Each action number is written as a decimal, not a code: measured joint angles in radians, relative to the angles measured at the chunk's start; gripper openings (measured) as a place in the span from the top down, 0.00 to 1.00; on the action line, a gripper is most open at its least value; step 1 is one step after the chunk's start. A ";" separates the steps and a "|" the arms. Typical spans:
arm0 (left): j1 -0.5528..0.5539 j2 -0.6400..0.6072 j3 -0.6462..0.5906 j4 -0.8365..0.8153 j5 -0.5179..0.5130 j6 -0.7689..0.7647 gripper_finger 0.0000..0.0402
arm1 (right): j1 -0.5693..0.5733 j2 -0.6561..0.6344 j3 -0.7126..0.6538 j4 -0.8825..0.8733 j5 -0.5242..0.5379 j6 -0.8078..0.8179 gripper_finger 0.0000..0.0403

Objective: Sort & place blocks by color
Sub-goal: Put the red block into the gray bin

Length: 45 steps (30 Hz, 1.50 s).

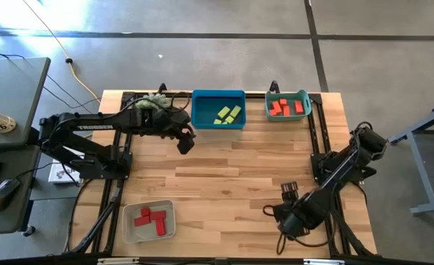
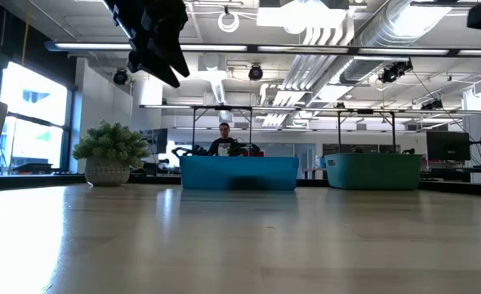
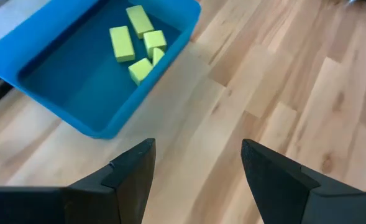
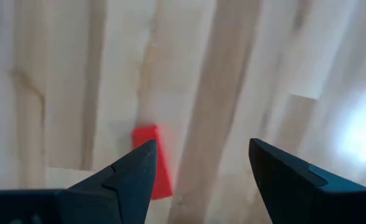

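- Left gripper (image 1: 185,143): hangs above bare table (image 1: 231,177) just in front of the blue bin (image 1: 218,110); fingers spread wide, nothing between them.
- Right gripper (image 1: 289,190): low at the near right of the table, fingers partly open, holding nothing. Its wrist view shows a loose red block (image 4: 153,160) on the wood just past one finger.
- Yellow-green blocks (image 3: 137,41): four or so, lying together inside the blue bin.
- Orange-red blocks (image 1: 287,107): in the teal bin (image 1: 289,105) at the far right.
- Red blocks (image 1: 150,218): in the grey tray (image 1: 149,221) at the near left.
- Risk, loose red block: it sits off-centre to the right gripper, so closing from here could clip an edge and push it away rather than pinch it.
- Risk, wrong bin: the red and orange-red blocks look alike; the stray could easily go into the teal bin instead of the grey tray.
- Risk, reach: the grey tray lies across the table on the left arm's side; carrying the block there could bring the arms together.
- Risk, plant (image 1: 155,101): it stands close to the left arm and could be brushed.
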<state>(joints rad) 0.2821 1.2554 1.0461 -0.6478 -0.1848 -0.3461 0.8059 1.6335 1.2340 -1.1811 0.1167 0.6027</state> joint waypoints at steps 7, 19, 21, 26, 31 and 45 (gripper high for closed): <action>-0.063 -0.002 0.000 0.002 0.000 -0.089 0.43 | 0.066 0.001 -0.105 0.143 -0.073 0.017 0.40; -0.140 -0.002 0.000 0.002 0.000 -0.152 0.43 | 0.137 0.001 -0.291 0.295 -0.170 0.050 0.40; -0.147 -0.002 0.000 0.002 0.000 -0.162 0.43 | 0.150 0.001 -0.316 0.333 -0.179 0.067 0.40; -0.153 -0.002 0.000 0.002 -0.001 -0.213 0.43 | 0.174 0.001 -0.369 0.374 -0.153 0.103 0.40; -0.153 -0.003 0.000 0.002 -0.001 -0.254 0.43 | 0.172 -0.006 -0.412 0.417 -0.171 0.108 0.44; -0.191 -0.003 0.000 0.026 0.020 -0.296 0.43 | 0.157 -0.004 -0.416 0.454 -0.185 0.293 0.82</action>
<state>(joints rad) 0.0909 1.2526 1.0462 -0.6220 -0.1652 -0.6418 0.9627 1.6299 0.8177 -0.7273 -0.0678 0.8954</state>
